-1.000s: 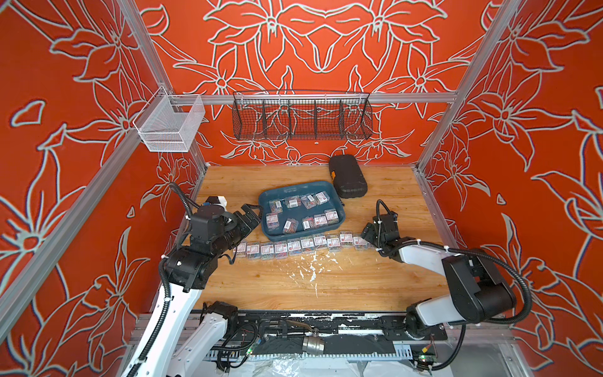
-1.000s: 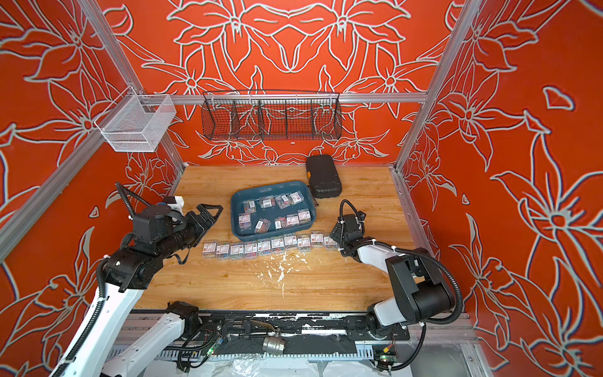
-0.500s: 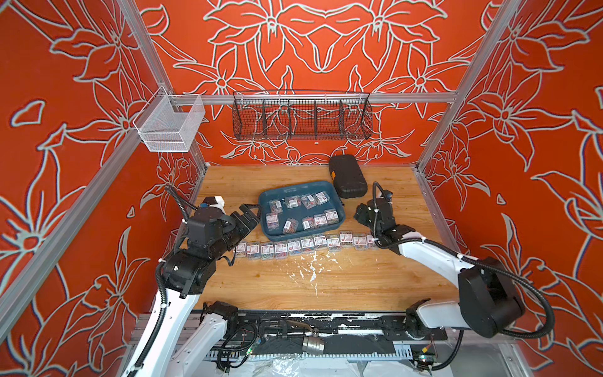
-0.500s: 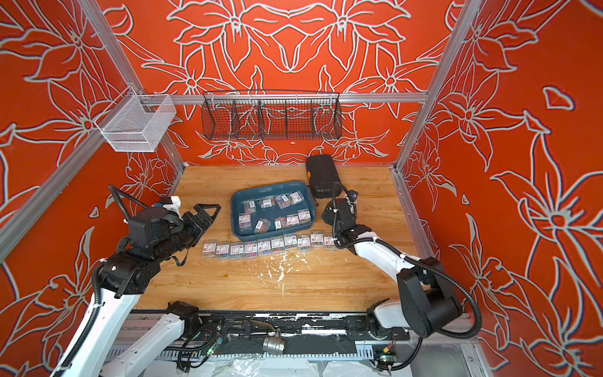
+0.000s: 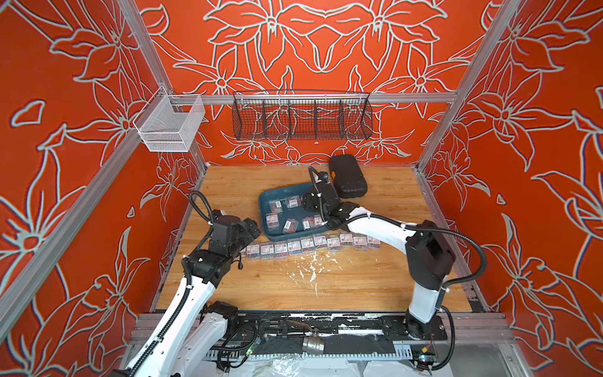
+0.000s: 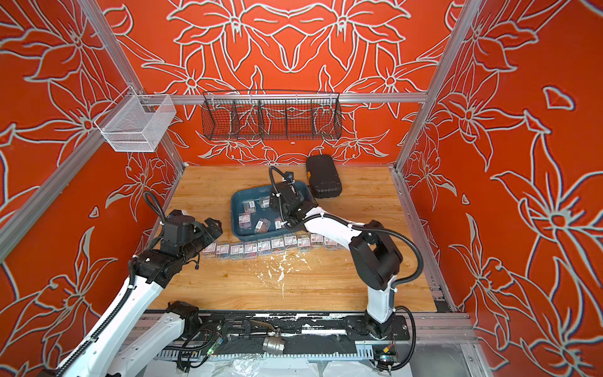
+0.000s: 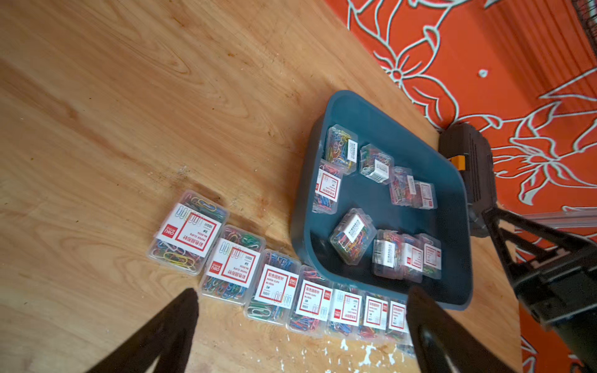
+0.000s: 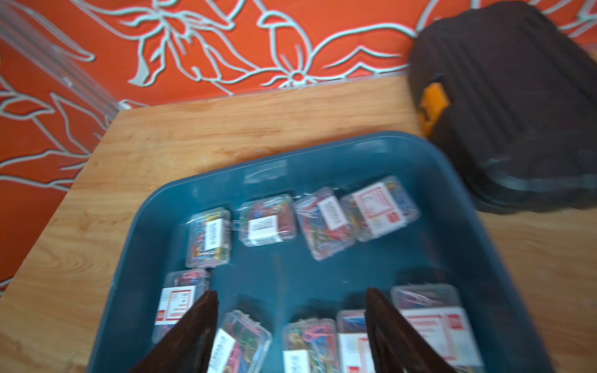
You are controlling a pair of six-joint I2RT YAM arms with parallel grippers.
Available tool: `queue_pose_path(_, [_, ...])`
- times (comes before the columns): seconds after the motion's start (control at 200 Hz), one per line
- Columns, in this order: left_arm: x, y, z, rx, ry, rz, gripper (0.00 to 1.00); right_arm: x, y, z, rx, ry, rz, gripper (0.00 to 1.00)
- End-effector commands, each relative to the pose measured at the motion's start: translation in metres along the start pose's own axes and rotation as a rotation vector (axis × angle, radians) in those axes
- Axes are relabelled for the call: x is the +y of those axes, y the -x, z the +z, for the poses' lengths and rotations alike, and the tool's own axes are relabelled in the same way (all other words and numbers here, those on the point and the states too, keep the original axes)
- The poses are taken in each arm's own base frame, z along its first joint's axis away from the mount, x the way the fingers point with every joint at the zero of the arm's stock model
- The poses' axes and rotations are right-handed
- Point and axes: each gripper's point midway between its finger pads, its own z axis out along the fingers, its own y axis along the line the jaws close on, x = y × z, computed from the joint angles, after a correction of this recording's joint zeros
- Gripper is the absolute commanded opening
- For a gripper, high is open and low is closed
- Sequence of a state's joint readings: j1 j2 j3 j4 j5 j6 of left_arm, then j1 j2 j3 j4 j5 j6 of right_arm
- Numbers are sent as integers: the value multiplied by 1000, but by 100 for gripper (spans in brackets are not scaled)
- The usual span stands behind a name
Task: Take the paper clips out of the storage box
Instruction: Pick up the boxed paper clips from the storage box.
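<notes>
**Hovering over a crowded tray**

Left of centre in a top view, the left gripper (image 5: 252,227) is held wide open and empty at the left end of a row of small clear plastic boxes of multicoloured paper clips (image 5: 310,243). Mid-frame, more boxes lie in the shallow dark teal plastic storage box (image 5: 263,209), where the right gripper (image 8: 290,292) is poised, jaws parted, nothing held. Two touching boxes could be pinched together, being packed askew. That gripper's fingertips are hidden under the wrist from above; its wrist picture is blurred.
</notes>
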State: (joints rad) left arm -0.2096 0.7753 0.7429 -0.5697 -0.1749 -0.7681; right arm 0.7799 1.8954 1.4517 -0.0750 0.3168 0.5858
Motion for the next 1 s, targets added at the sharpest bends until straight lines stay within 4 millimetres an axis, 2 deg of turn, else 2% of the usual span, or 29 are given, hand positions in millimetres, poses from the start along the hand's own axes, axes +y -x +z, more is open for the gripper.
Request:
queue_pose_path(0.0, [-1,12,1,-74,2,94,97,18,-23,11,85,11,-51,73])
queue_pose_path(0.14, [19,4,15,-100,55,193,97,42,-42,27,157,23,-73,73])
queue_pose_path(0.235, [28,-13,36,-112,34,240,97,51,-58,38,209,10,-95,73])
queue_pose_path(0.31, [47,-18,47,-133,97,203,97,59,-70,47,243,11,-110,73])
queue_pose_path(0.455, [64,-23,59,-144,171,181,97,73,-90,63,305,23,-136,72])
queue_pose_path(0.696, [70,-23,56,-167,177,145,97,97,-122,74,381,84,-187,74])
queue_pose_path(0.996, [72,-26,46,-214,113,121,97,99,-166,105,464,67,-194,76])
